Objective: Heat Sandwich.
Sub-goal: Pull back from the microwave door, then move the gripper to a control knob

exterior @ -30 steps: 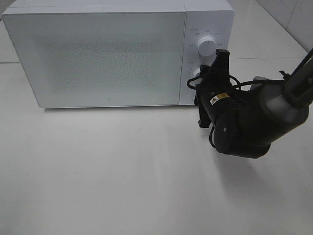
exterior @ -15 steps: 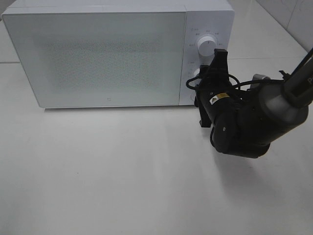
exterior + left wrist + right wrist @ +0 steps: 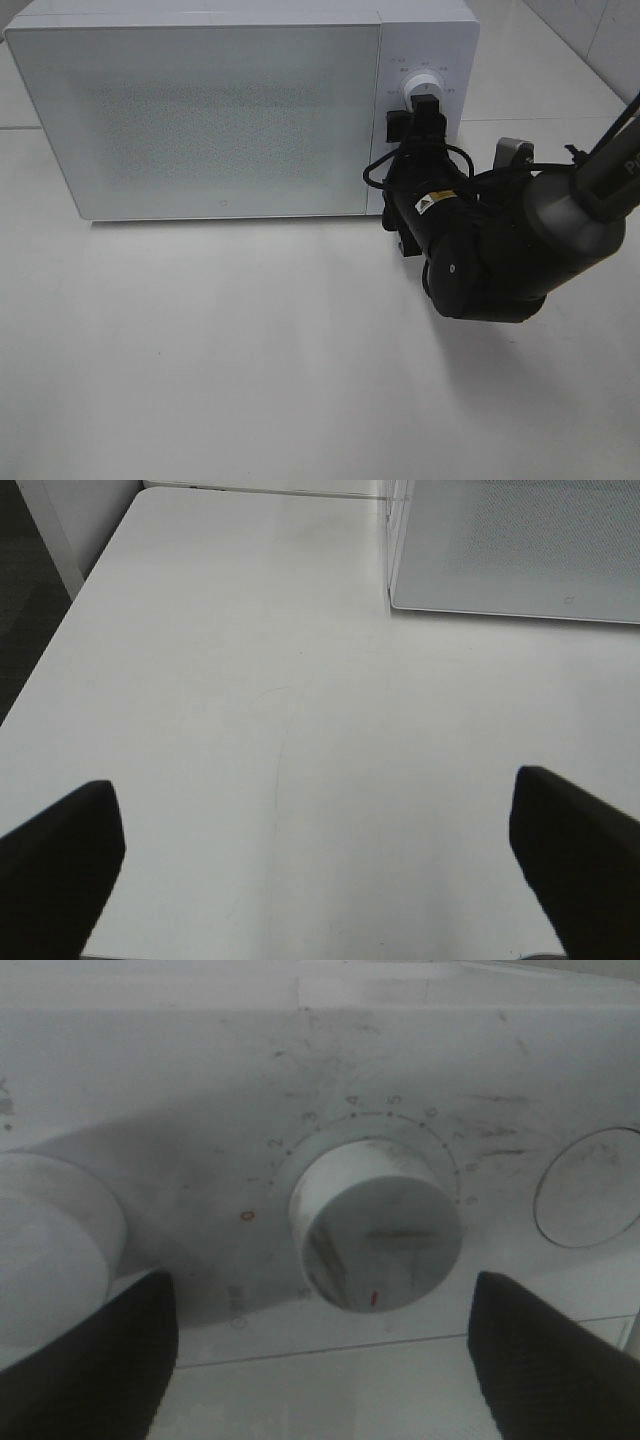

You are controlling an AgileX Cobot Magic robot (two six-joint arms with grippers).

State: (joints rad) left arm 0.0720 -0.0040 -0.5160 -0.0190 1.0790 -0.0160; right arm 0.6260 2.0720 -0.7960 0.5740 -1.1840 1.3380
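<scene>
The sandwich is hidden; the white microwave (image 3: 200,110) stands with its frosted door closed, and nothing shows through it. My right gripper (image 3: 415,118) is up against the microwave's control panel, just below the upper knob (image 3: 420,90). In the right wrist view its dark fingers (image 3: 90,1360) stand wide apart on either side of a numbered dial (image 3: 378,1228) without touching it, so my right gripper (image 3: 320,1360) is open. My left gripper (image 3: 320,880) hovers open over bare table, away from the microwave (image 3: 520,550).
Beside the dial, a second knob (image 3: 50,1250) and a round button (image 3: 590,1200) sit on the panel. The right arm's bulky black wrist (image 3: 490,250) hangs over the table in front of the microwave's right end. The white table's (image 3: 200,680) left edge shows in the left wrist view.
My right gripper has turned at the wrist, shifted slightly up and left along the panel, and its jaws have spread wider. The left gripper has not moved.
</scene>
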